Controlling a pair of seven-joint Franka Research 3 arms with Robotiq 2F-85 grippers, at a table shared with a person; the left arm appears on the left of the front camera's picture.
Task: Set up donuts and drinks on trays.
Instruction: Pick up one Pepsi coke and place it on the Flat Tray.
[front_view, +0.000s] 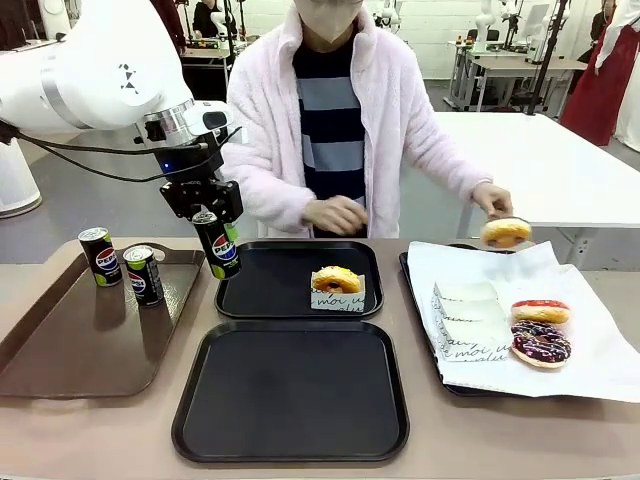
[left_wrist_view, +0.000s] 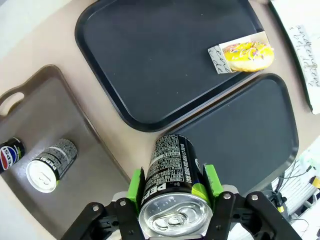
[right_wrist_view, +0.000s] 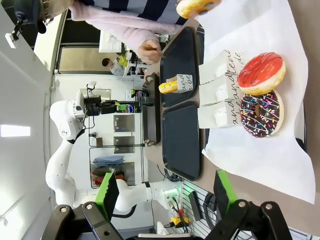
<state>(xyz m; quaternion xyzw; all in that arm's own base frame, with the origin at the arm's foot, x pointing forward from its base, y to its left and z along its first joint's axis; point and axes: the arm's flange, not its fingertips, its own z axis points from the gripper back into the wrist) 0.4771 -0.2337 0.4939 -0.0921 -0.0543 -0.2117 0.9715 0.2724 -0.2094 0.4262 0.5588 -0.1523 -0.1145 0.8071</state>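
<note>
My left gripper (front_view: 215, 222) is shut on a black Pepsi can (front_view: 219, 245), which hangs upright over the left rim of the far black tray (front_view: 265, 290). From the left wrist, green pads (left_wrist_view: 135, 183) press both sides of the can (left_wrist_view: 172, 175). A yellow donut (front_view: 337, 279) in a paper sleeve lies on the far tray's right side. The near black tray (front_view: 290, 390) is bare. Two more cans (front_view: 99, 256) (front_view: 143, 274) stand on the brown tray (front_view: 60, 350). My right gripper (right_wrist_view: 167, 192) is open, off to the side of the paper-lined tray.
The paper-lined tray (front_view: 590, 370) at the right carries a red-glazed donut (front_view: 540, 311), a chocolate sprinkled donut (front_view: 540, 343) and white sleeves (front_view: 468, 320). The person's hand (front_view: 492, 197) holds a yellow donut (front_view: 505, 232) above its far edge; the other hand (front_view: 335, 214) rests behind the far tray.
</note>
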